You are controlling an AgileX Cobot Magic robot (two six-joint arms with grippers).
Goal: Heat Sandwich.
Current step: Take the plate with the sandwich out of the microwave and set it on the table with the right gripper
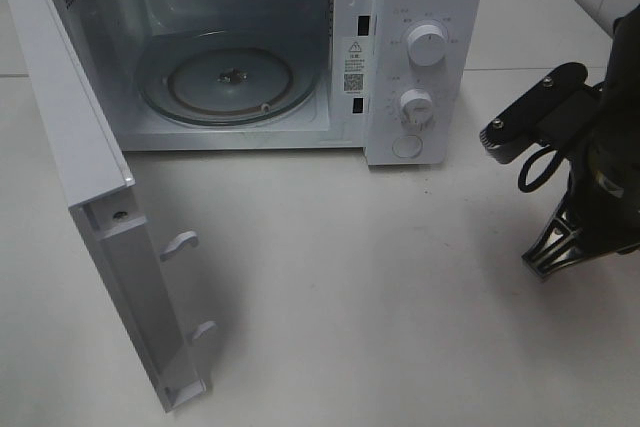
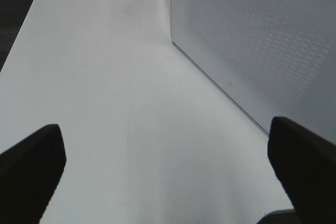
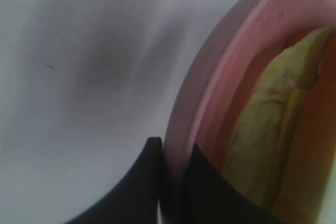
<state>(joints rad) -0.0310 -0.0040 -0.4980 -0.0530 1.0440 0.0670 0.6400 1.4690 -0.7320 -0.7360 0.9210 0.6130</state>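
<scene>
A white microwave (image 1: 250,47) sits at twelve o'clock on a white table (image 1: 380,297), its door (image 1: 90,197) swung wide at nine o'clock and the glass turntable (image 1: 228,80) bare. At three o'clock the right gripper (image 3: 173,182) pinches the rim of a pink plate (image 3: 231,56), fingers closed on either side; the sandwich (image 3: 273,114) lies on it, close to the grip. The left gripper (image 2: 168,166) hovers spread wide, holding nothing. Keeping the plate level and entering the cavity squarely, clear of the door, would likely serve best.
</scene>
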